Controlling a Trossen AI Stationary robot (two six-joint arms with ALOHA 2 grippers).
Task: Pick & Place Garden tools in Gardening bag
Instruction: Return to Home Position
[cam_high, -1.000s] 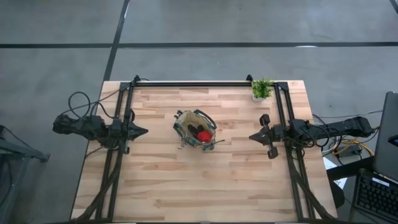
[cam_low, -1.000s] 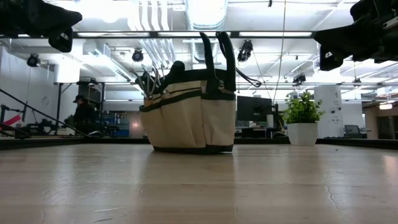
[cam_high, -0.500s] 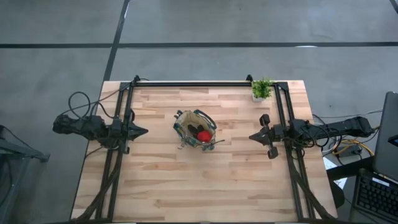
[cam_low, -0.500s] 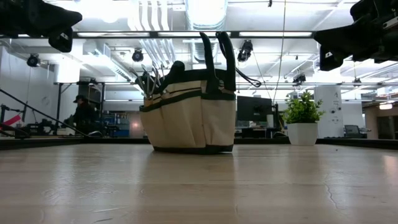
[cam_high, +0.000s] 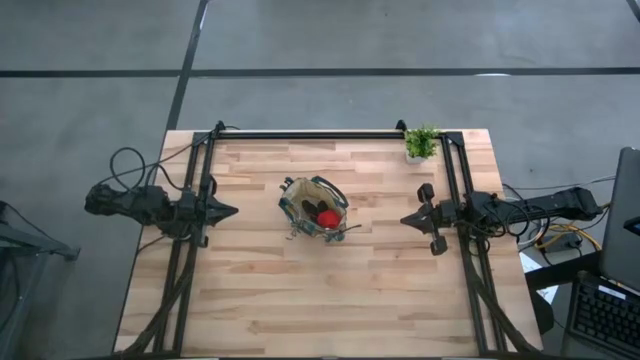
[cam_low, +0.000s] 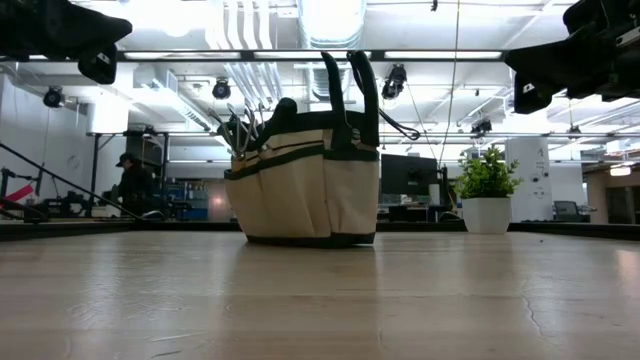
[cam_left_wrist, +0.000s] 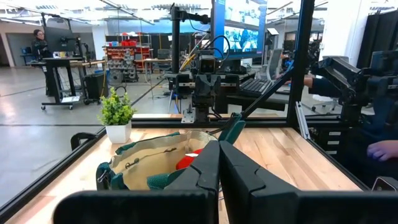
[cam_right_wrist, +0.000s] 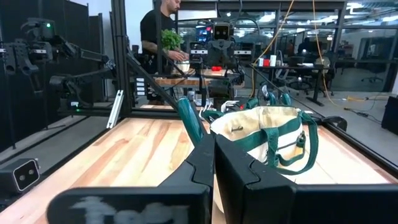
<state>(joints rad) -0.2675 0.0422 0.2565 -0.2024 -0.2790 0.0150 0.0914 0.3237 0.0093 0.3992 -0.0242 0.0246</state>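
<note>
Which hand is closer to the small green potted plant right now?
Right. The right hand hangs near the small green potted plant on that side; the left hand is across the table, beyond the tan canvas bag.

- Pale wood planks for the table (cam_high: 250, 290), smooth, with a soft shine when seen from low down.
- Tan cloth for the gardening bag (cam_low: 300, 195), matt and a bit rough, with dark green cloth trim and handles (cam_low: 368, 100).
- Thin grey metal on the garden tools (cam_low: 238, 125) poking out of the top, a little shiny.
- Dark, matt, hard plastic look on the left pincer (cam_left_wrist: 219, 146) and the right pincer (cam_right_wrist: 213, 142).
- Black metal bars for the frame (cam_high: 300, 134) round the table.
- Smooth white pot (cam_low: 487, 215).
- Grey floor (cam_high: 100, 40), flat and dull.
</note>
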